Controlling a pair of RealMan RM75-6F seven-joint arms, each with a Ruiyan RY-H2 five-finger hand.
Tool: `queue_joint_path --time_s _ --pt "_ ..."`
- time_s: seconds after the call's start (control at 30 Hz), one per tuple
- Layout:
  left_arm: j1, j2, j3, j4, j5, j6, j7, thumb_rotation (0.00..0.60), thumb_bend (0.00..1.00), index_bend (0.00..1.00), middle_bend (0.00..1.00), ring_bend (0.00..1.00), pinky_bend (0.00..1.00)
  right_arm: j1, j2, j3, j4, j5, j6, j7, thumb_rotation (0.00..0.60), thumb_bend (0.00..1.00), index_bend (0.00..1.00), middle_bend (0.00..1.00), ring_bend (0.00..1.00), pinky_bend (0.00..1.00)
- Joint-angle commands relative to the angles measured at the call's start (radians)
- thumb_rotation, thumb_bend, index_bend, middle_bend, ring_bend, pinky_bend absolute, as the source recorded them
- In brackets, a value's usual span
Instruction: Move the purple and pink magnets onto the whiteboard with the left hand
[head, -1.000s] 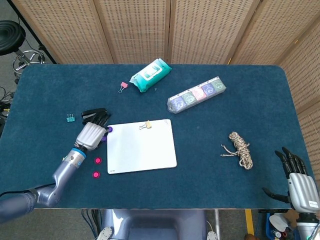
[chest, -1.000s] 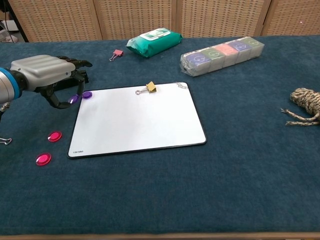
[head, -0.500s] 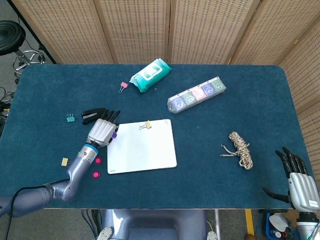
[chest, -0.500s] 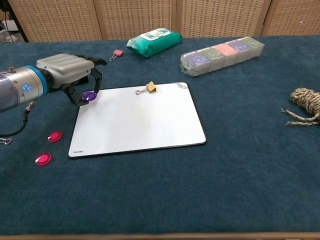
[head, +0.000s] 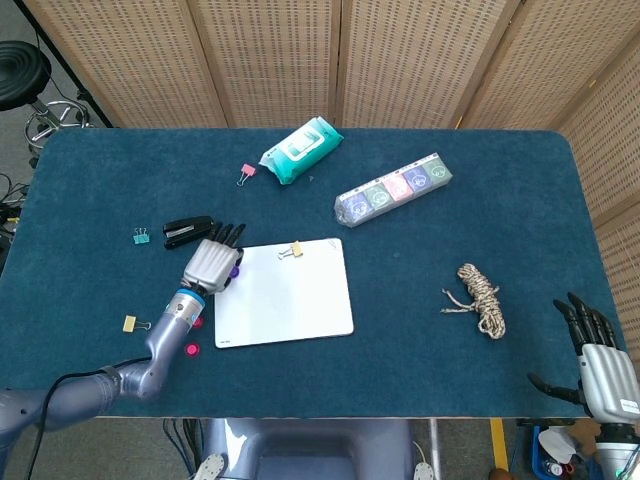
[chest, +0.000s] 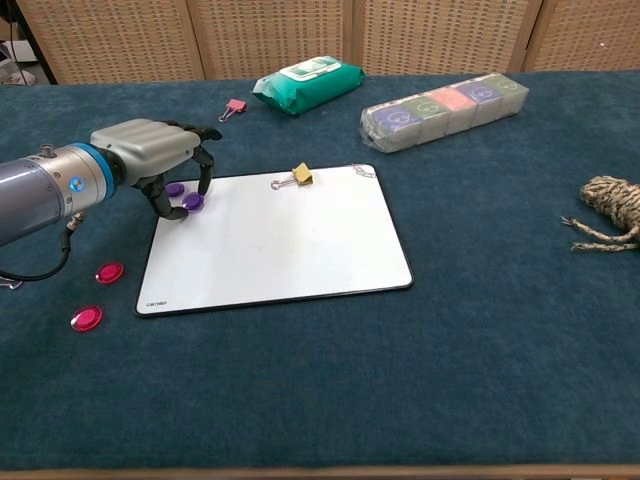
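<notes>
Looking down from the head view, the left hand (head: 212, 264) hovered over the upper left corner of the whiteboard (head: 285, 293), fingers curled downward; whether it pinched anything could not be told from above. A purple magnet (head: 235, 270) peeked out beside the fingers. One pink magnet (head: 190, 349) lay on the cloth left of the board, another partly hidden by the forearm. The right hand (head: 600, 372) rested well apart at the table's near right corner, fingers spread and empty.

From the chest view, the fingertips (chest: 176, 207) of the left hand (chest: 158, 157) came down around two purple magnets (chest: 193, 201), one on the board's corner, the other at its edge; contact was unclear. Two pink magnets (chest: 109, 272) waited on the cloth, near the board's left side.

The magnets were likely light, hard, smooth discs, best pinched by the rim, and they would probably snap onto the board.

A dark blue cloth (chest: 320, 400) covered the table, with woven screens (head: 280, 60) behind.
</notes>
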Motion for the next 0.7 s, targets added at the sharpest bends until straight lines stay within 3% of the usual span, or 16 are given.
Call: queue_joint_path --time_s 0.03,0.33,0.5,0.7 --pt "-0.004 -0.004 -0.003 0.004 -0.002 0.000 -0.002 0.600 0.31 0.54 0.00 0.00 0.00 0.000 0.001 0.000 -0.001 0.000 0.000 0.001 0.600 0.00 0.08 0.00 0.00 0.00" --pt "-0.015 -0.008 0.001 -0.003 -0.018 0.000 0.022 0.600 0.31 0.46 0.00 0.00 0.00 -0.001 0.002 0.000 -0.003 -0.002 0.004 0.004 0.600 0.00 0.08 0.00 0.00 0.00" --pt "-0.017 0.003 0.000 -0.027 -0.031 0.007 0.039 0.600 0.30 0.36 0.00 0.00 0.00 -0.003 0.005 0.000 -0.003 -0.004 0.007 0.009 0.600 0.00 0.08 0.00 0.00 0.00" --pt "-0.010 0.043 0.000 -0.096 -0.015 0.027 0.021 0.600 0.30 0.35 0.00 0.00 0.00 -0.005 0.008 0.000 -0.004 -0.007 0.011 0.014 0.600 0.00 0.08 0.00 0.00 0.00"
